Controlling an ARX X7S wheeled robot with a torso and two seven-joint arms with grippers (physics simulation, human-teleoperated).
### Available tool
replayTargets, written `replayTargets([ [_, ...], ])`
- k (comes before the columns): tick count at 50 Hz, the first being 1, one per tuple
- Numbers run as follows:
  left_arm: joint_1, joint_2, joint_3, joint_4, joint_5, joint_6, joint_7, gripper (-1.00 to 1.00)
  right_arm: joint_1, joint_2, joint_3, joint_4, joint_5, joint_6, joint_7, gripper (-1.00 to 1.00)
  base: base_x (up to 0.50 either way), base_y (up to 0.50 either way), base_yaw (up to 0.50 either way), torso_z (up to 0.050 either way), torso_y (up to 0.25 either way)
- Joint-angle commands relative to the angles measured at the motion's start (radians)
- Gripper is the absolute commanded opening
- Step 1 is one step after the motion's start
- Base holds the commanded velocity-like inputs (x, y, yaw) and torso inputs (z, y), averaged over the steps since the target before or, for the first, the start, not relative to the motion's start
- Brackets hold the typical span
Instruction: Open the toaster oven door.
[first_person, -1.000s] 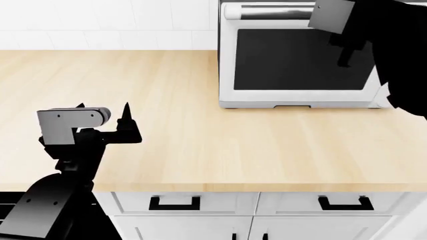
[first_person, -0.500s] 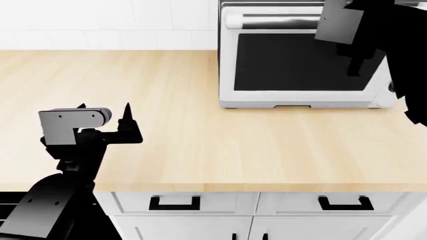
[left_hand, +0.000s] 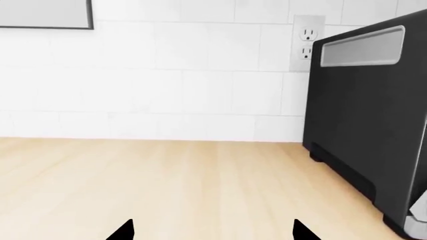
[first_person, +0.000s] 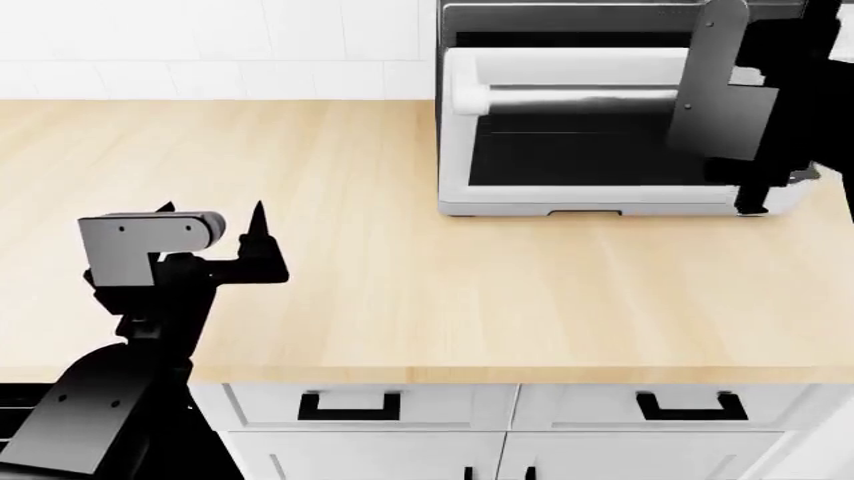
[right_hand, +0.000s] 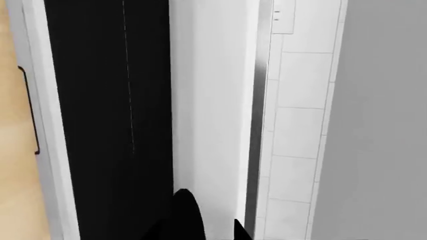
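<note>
The white toaster oven (first_person: 461, 18) stands at the back right of the wooden countertop (first_person: 400, 290). Its door (first_person: 561, 160), with dark glass, is tilted outward, with a dark gap above it. The silver bar handle (first_person: 574, 100) runs along the door's top edge. My right arm (first_person: 721, 100) covers the handle's right end. In the right wrist view my right gripper (right_hand: 217, 227) is at the door's bar handle, beside the dark glass (right_hand: 107, 100). My left gripper (first_person: 210, 215) is open and empty over the counter's front left; it also shows in the left wrist view (left_hand: 213, 231).
The oven's dark side (left_hand: 367, 125) shows in the left wrist view, with a wall outlet (left_hand: 307, 42) on the tiled wall behind it. White drawers with black handles (first_person: 350, 405) (first_person: 690, 405) sit below the counter's front edge.
The door has swung from shut to partly open, its handle coming down and toward me. My right arm has come down with it. The left arm has not moved.
</note>
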Motion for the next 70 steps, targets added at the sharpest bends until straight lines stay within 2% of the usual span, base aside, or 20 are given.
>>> replayTargets([
  [1,-0.004,0.0,0.006,0.004,-0.004,0.0,-0.003,1.0,-0.017,0.117,0.014,-0.19,0.06,0.071,-0.03,-1.0,0.0,0.0,0.0,0.0,0.0],
  [9,-0.01,0.001,0.013,0.003,-0.007,-0.003,-0.003,1.0,-0.094,0.215,0.033,-0.34,0.099,0.113,0.001,-1.0,0.0,0.0,0.0,0.0,0.004],
  [43,-0.01,-0.004,0.032,0.018,-0.013,-0.006,-0.013,1.0,-0.313,0.443,0.068,-0.619,0.271,0.189,0.229,-1.0,0.0,0.0,0.0,0.001,0.004],
  [51,-0.008,-0.005,0.034,0.017,-0.015,-0.003,-0.014,1.0,-0.337,0.471,0.067,-0.649,0.295,0.197,0.262,-1.0,-0.01,0.0,-0.01,0.003,0.012],
  [57,-0.002,-0.005,0.036,0.015,-0.016,0.004,-0.014,1.0,-0.41,0.505,0.035,-0.671,0.347,0.198,0.371,-1.0,-0.02,0.0,-0.01,0.003,0.012],
  [70,0.002,-0.005,0.042,0.007,-0.014,0.013,-0.017,1.0,-0.5,0.479,-0.019,-0.616,0.38,0.168,0.485,-1.0,-0.02,0.0,-0.01,0.002,0.011],
])
